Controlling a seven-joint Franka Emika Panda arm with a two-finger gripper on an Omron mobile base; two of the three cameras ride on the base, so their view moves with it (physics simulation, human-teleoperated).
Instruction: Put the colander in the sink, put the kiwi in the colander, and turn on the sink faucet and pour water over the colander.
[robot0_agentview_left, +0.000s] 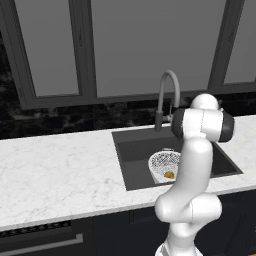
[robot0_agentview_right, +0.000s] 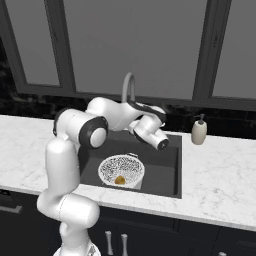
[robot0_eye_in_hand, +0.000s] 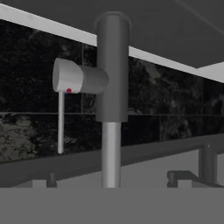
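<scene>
Faucet stands upright straight ahead of the open, empty end effector, its handle projecting sideways; kiwi sits in the colander.

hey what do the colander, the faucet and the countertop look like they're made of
Colander: white wire mesh, judging by the fine see-through weave, likely coated metal. Sink faucet: matte grey metal by its smooth, dull tube. Countertop: white with grey veining, so probably polished marble or a look-alike.
</scene>
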